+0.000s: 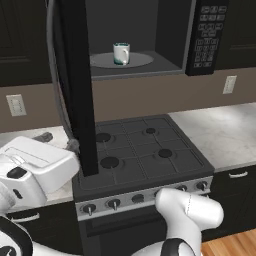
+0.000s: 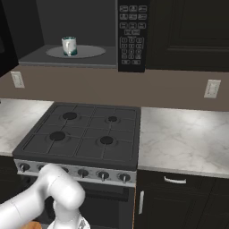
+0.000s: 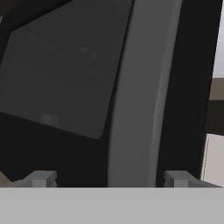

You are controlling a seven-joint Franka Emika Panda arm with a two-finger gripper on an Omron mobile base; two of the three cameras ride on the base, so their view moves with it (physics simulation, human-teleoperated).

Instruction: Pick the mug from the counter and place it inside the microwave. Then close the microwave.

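With the mug (image 1: pixel 121 53) sitting on the microwave's turntable (image 1: pixel 137 61), the wide-open hand (image 3: pixel 107 179) is straddling the door handle (image 3: pixel 138 96) directly ahead and should push squarely on it to swing the door (image 1: pixel 77 85) shut.

Microwave (image 1: pixel 150 35) cavity open at front; mug (image 1: pixel 121 53) occupies the turntable centre, floor bare either side. Door (image 1: pixel 75 85) projects outward over the stovetop (image 1: pixel 140 150). Door handle (image 3: pixel 135 96) stands between the spread pincer (image 3: pixel 109 178) fingertips.
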